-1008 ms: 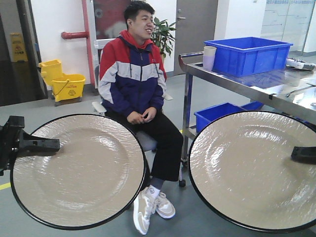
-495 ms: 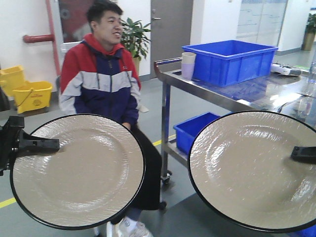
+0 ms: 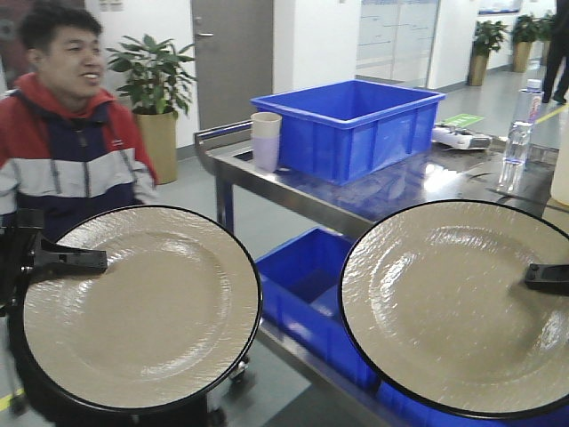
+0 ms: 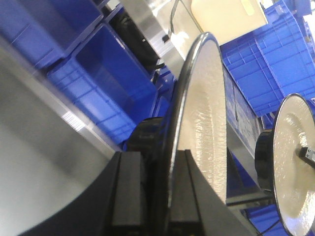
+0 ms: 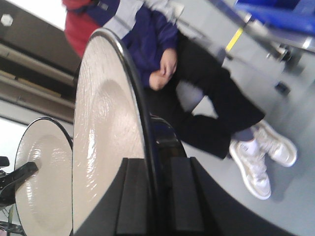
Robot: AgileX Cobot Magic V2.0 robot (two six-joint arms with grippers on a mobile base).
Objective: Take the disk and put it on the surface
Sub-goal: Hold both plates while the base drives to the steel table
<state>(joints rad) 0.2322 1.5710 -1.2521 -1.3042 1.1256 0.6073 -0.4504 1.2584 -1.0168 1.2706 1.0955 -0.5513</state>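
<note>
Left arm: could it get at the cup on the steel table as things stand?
Probably not. The left gripper is shut on a beige plate, so it has nothing free to grasp with, and the cup stands on the steel table well beyond that plate.

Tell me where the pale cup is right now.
In the front view, the cup stands on the steel cart top, just left of the big blue bin.
</note>
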